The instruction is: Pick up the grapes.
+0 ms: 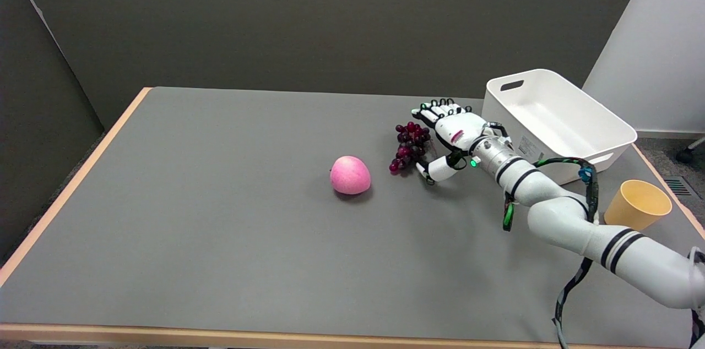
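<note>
A bunch of dark purple grapes (pixel 408 146) lies on the grey table (pixel 220 217), right of centre. My right hand (pixel 449 137) hovers just right of the bunch, low over the table. Its fingers (pixel 432 111) stretch out past the far side of the grapes and its thumb (pixel 438 169) sits on the near side, so the bunch lies between them. The fingers are spread and nothing is held. Whether any finger touches the grapes is unclear.
A pink apple (pixel 350 175) sits left of the grapes. A white plastic bin (pixel 556 118) stands at the far right behind my arm. A yellow cup (pixel 638 205) stands near the right edge. The table has a light wooden rim.
</note>
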You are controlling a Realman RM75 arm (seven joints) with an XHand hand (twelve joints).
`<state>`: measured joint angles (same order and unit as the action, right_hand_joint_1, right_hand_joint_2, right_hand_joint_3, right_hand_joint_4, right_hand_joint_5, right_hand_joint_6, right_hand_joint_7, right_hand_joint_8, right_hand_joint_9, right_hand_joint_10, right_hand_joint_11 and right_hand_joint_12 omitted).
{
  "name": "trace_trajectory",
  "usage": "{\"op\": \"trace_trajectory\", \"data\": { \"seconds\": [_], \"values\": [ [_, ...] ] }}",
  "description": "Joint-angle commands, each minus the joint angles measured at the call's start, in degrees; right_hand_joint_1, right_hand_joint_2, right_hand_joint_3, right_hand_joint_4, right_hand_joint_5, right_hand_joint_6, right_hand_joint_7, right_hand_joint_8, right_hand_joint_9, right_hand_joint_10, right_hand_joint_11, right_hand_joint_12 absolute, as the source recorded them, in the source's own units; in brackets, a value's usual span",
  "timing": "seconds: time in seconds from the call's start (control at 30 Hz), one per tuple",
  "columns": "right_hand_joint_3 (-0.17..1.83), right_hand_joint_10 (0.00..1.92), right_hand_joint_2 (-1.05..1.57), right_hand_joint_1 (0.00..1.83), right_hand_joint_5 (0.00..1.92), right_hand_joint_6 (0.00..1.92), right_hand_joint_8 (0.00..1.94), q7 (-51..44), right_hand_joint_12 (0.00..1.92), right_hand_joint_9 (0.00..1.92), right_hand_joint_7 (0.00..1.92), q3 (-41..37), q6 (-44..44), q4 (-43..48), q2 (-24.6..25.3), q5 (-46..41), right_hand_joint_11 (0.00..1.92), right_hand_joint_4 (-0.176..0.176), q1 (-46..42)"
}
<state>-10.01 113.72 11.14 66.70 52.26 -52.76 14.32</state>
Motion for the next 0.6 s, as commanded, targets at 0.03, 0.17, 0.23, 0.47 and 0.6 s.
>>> {"op": "trace_trajectory", "data": {
  "seconds": [0.03,0.17,0.23,0.47,0.6],
  "values": [
    [0.94,0.21,0.59,0.66,0.03,0.29,0.20,-0.1,0.50,0.00,0.00,3.9,0.1,-5.6,3.7,-0.4,0.00,0.022,4.8],
    [0.94,0.21,0.59,0.66,0.03,0.29,0.20,0.0,0.49,0.00,0.00,5.0,0.1,-7.3,4.6,-0.4,0.00,0.022,6.1],
    [0.94,0.21,0.59,0.66,0.03,0.29,0.20,0.0,0.49,0.00,0.00,5.4,0.1,-7.9,4.9,-0.4,0.00,0.022,6.7],
    [0.94,0.21,0.59,0.66,0.03,0.29,0.20,0.1,0.49,0.00,0.00,7.3,0.2,-9.4,5.6,-0.4,0.00,0.022,8.9],
    [0.93,0.21,0.59,0.65,0.03,0.29,0.20,0.1,0.49,0.00,0.00,7.5,0.2,-9.6,5.6,-0.4,0.00,0.022,9.1]
  ]
}}
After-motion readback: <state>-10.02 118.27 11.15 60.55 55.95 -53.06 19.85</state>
